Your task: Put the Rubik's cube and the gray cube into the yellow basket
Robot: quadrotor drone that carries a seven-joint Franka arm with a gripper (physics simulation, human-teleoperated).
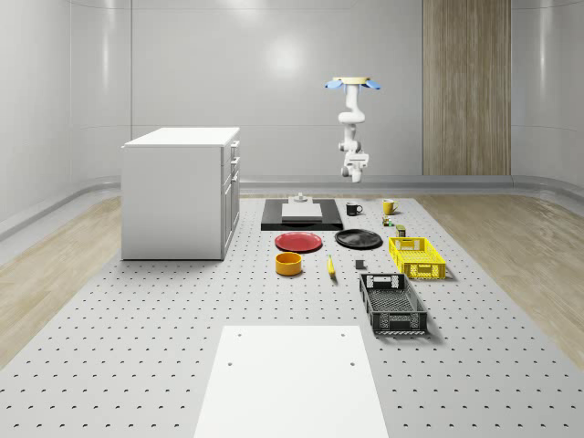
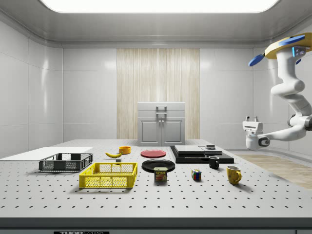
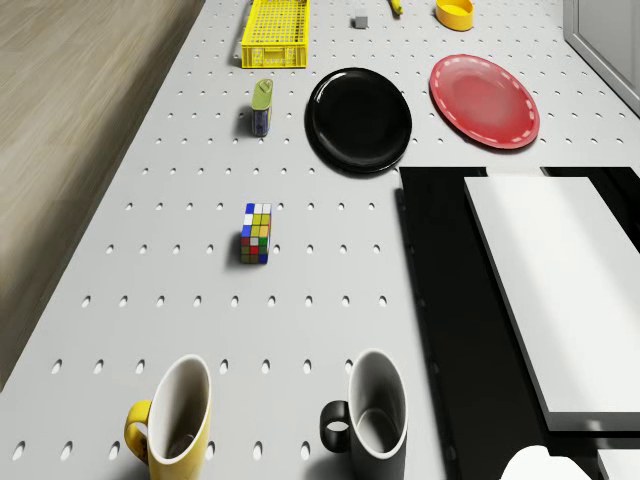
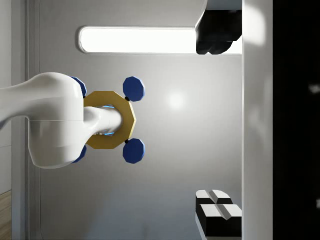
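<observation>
Well, the drone (image 2: 287,48) hovers high past the table's far end, and nothing is picked up yet. The gripper (image 2: 252,118) points up, its jaws wide apart and empty. Far below the jaws sits the Rubik's cube (image 3: 256,233), flat, with no long side. Farther off lies the yellow basket (image 3: 272,58), its long side running away from the jaws, then the gray cube (image 3: 360,21). Next the gripper must turn down and drop over the Rubik's cube.
</observation>
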